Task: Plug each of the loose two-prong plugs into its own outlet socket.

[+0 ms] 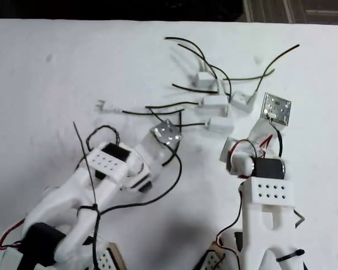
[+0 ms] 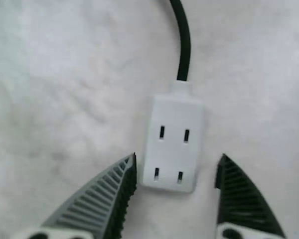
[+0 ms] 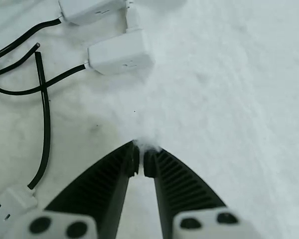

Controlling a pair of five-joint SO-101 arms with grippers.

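Step judged as securing a socket. The outlet socket [image 2: 172,144] is seen flat on the table [image 2: 50,74], slots up, its end between the widely parted left gripper [image 2: 177,167], not yet gripped. The right gripper [image 3: 142,154] is pinched together, empty. A loose plug [image 1: 104,105] lies well apart. Closing squarely on the socket is called for next.

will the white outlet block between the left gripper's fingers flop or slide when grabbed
The outlet block looks like rigid, smooth plastic, so it probably stays stiff but could skid if nudged. Its black cord curves loosely, so it likely trails and tugs sideways.
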